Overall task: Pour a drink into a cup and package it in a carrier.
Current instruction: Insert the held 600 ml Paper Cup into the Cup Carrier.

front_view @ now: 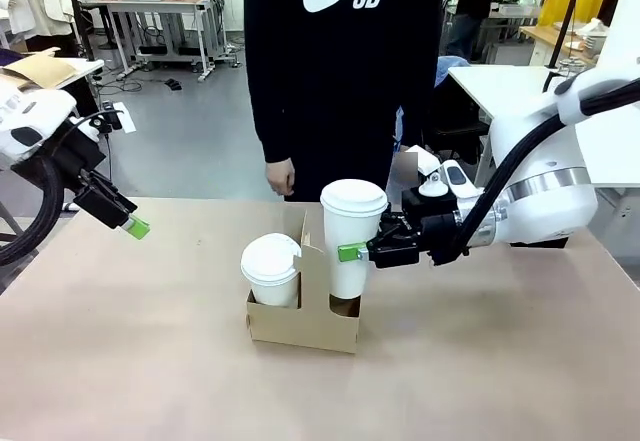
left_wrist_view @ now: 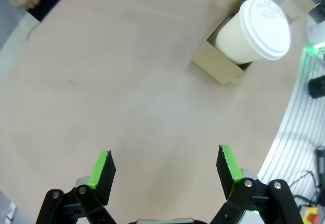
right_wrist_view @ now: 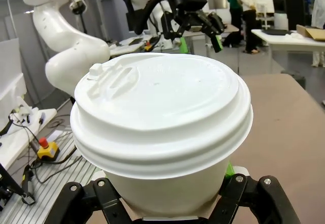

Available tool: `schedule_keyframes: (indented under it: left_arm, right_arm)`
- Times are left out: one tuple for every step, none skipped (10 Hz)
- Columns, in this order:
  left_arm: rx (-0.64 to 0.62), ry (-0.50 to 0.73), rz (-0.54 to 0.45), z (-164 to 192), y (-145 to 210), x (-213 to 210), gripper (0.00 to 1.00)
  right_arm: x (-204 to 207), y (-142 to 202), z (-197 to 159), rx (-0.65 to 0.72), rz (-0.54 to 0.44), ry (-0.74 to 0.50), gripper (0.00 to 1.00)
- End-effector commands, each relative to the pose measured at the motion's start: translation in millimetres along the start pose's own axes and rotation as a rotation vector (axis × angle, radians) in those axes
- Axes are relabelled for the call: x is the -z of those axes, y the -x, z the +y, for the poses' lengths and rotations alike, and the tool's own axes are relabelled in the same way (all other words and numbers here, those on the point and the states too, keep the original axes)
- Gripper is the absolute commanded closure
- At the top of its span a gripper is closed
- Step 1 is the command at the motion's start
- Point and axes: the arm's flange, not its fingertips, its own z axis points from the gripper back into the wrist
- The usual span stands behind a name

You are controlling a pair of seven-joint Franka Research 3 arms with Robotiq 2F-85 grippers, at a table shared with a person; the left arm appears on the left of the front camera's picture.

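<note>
The right jaws (front_view: 352, 252) are pinched on the side of the tall white cup (front_view: 352, 236), taking it at mid-height below the lid (right_wrist_view: 161, 109). The cup is being lowered into the near-right pocket of the carrier (front_view: 303, 313), with most of its body above the cardboard; its base is not yet seated.

A paper cup of this kind is likely light when empty but noticeably heavier with drink in it, and its thin wall would give under a hard squeeze. Too much pressure could buckle it or lift the snap-on lid, so a moderate hold on the mid-wall, well under the rim, looks the safest place. The smooth paper taper could also let it slip upward through the pads.

A second lidded cup (front_view: 271, 269) sits lower in the left pocket, just beside the upright centre handle (front_view: 311, 261). The carrier is light folded cardboard and would probably slide or tip if nudged.

The left jaws (left_wrist_view: 165, 165) are spread and empty, hanging above bare bench well apart from the carrier.

The bench (front_view: 130, 361) is a flat, pale tan surface. A person (front_view: 340, 71) in a dark top stands at its far edge, one hand (front_view: 280, 176) hanging loose. Beyond are other work tables and a grey floor.
</note>
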Motion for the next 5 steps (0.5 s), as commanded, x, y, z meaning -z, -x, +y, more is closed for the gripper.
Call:
schedule_keyframes:
  left_arm:
    - [-0.008,0.000,0.019,-4.1,-3.4,-1.1,0.00]
    - [-0.008,0.000,0.019,-4.1,-3.4,-1.1,0.00]
    - [-0.008,0.000,0.019,-4.1,-3.4,-1.1,0.00]
    - [-0.008,0.000,0.019,-4.1,-3.4,-1.1,0.00]
    - [-0.008,0.000,0.019,-4.1,-3.4,-1.1,0.00]
  right_arm:
    - [2.1,3.9,-0.7,-0.039,-0.012,-0.035,0.20]
    - [2.7,5.6,0.8,-0.049,-0.021,-0.034,0.20]
    - [4.4,6.4,1.1,-0.056,-0.024,-0.034,0.20]
    - [6.7,8.0,0.7,-0.064,-0.028,-0.035,0.20]
    - [8.1,9.0,-0.3,-0.064,-0.030,-0.039,0.20]
